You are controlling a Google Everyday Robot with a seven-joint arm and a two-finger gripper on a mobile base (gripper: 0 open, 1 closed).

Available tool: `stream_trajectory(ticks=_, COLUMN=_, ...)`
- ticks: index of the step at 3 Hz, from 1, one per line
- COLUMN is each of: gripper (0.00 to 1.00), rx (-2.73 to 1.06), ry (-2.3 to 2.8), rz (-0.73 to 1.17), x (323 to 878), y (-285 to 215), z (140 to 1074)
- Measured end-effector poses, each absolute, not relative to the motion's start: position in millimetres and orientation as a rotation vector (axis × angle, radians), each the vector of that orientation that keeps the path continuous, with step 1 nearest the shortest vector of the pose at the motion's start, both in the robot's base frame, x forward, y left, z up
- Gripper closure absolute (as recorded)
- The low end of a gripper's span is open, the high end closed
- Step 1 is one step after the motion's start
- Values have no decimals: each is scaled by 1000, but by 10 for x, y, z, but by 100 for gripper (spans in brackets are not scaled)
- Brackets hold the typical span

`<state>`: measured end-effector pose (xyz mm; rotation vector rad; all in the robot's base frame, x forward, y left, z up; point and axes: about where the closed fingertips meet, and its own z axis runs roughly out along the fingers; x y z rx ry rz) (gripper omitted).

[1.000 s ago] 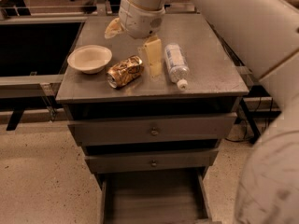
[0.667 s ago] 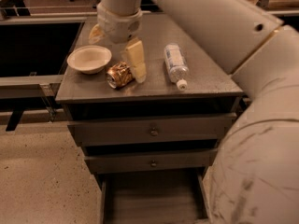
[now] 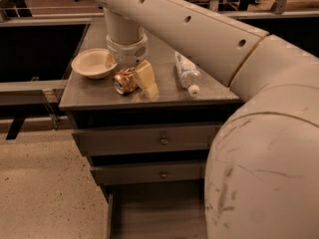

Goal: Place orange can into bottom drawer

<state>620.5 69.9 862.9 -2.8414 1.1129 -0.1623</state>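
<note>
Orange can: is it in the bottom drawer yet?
No; the orange can lies on the cabinet top at the gripper, not in the bottom drawer.

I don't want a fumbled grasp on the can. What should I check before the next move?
1. Small orange-gold metal can lying on its side on the grey metal cabinet top: ok.
2. Two-finger gripper low at the can, open, near finger beside it: ok.
3. Far finger clear of the shallow cream bowl: cannot tell.
4. Clear plastic bottle apart from the gripper: ok.
5. Grey bottom drawer pulled open: ok.
</note>
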Motion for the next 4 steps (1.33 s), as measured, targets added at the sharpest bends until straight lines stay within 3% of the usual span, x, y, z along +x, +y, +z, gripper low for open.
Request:
stream_trajectory(ticks=1, gripper=0, rx=-2848, ry=1165, rz=-111, x=6296, y=606, z=8442)
stream_trajectory(ticks=2, gripper=19, rx=-2846, ry=1208, rz=-73, x=6368, y=572, z=8328)
stream_trajectory(ticks=4, gripper=64, rx=-2719, ry=1131, rz=199, x=6283, y=615, z=8408)
